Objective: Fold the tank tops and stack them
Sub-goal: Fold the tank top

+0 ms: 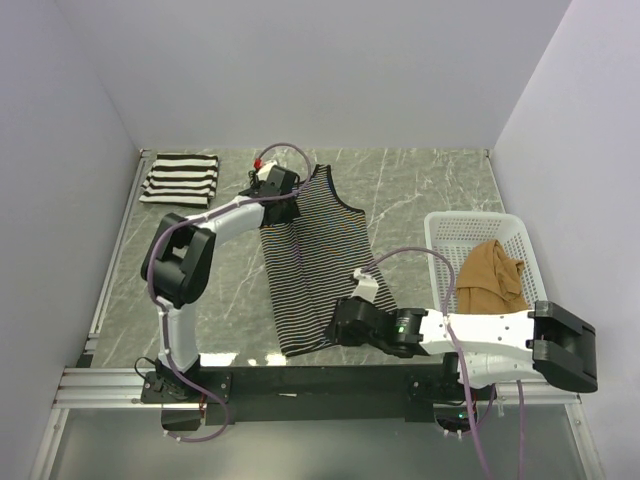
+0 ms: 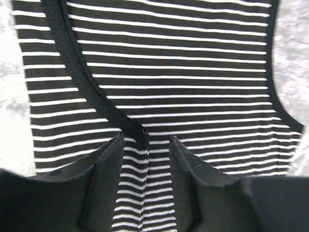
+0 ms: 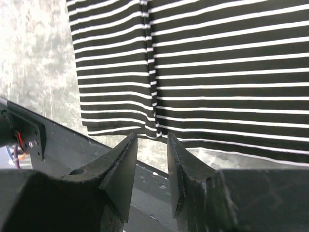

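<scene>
Thin-striped tank top (image 1: 315,250) lies flat, left gripper (image 2: 146,140) at far strap and right gripper (image 3: 151,140) at near hem both apart, fingers might snag and rumple it

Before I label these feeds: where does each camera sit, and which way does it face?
Top external: above and behind, looking down on the table; left arm and right arm show.
Left wrist: on the left arm, facing the thin-striped tank top's neckline; left gripper's fingers show.
Right wrist: on the right arm, facing its hem; right gripper's fingers show.
Shared: all see that top.
</scene>
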{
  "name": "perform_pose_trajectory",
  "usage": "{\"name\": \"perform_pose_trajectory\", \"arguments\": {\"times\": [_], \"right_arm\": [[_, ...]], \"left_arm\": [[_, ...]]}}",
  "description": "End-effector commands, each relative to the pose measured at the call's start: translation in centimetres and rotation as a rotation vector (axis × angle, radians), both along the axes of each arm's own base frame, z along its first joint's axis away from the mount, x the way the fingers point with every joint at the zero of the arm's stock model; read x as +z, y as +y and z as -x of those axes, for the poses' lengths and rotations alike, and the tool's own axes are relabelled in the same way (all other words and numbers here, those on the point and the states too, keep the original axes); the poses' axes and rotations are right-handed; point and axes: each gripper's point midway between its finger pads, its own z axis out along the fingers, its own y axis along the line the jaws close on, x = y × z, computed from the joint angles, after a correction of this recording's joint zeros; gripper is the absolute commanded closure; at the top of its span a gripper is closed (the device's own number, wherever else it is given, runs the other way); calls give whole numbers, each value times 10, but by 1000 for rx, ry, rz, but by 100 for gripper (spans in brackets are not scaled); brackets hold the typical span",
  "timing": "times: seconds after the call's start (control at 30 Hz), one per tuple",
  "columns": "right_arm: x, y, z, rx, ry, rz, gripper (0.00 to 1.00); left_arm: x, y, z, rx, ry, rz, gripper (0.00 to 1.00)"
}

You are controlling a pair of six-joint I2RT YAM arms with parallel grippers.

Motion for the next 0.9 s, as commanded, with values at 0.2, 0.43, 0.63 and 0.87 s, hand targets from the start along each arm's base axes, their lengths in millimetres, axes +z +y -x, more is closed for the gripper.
{"name": "perform_pose_trajectory", "arguments": {"times": [0.2, 0.43, 0.63, 0.87], "right_arm": [[17, 27, -20, 60, -125, 135, 66], [-18, 33, -27, 103, -124, 299, 78], [-46, 46, -7, 188, -85, 367, 85], [-57, 123, 44, 388, -22, 290, 87]], "left_arm": [[41, 30, -3, 82, -81, 55, 93], [-8, 43, 3, 87, 28, 30, 99], [-41, 57, 2, 79, 98, -3, 99], [-48, 62, -15, 19, 102, -19, 94]]}}
